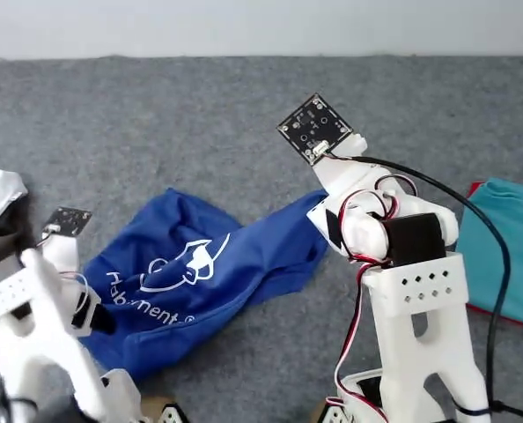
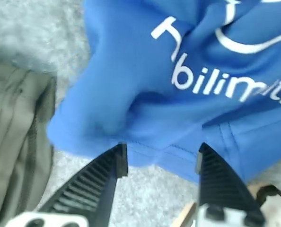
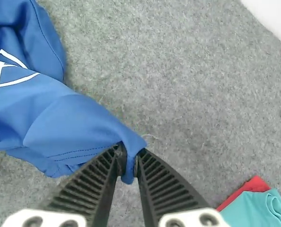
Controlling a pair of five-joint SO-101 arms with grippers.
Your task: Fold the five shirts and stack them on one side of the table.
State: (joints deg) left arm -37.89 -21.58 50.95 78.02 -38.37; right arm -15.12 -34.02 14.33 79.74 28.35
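**Blue shirt crumpled mid-surface, one corner pinched**

Teal shirt [image 1: 508,256] on a red one [image 3: 247,189], cut off at the right edge. Olive garment [image 2: 17,132] partly out of frame. Grey felt surface [image 1: 156,115], white wall [image 1: 244,26] behind. Blue shirt [image 1: 200,273] lies between the arms. Right pincer [image 3: 130,158] clenched on its corner. Left pincer [image 2: 162,161] released, spread wide at its hem.

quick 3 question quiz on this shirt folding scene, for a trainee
1. True or false: the right gripper is shut on an edge of the blue shirt.
2. The left gripper is: A) open, by the blue shirt's hem; B) shut on its sleeve; C) shut on a towel.
3. Fill in: the teal shirt lies on top of a ___.
Key: 1 true; 2 A; 3 red shirt.
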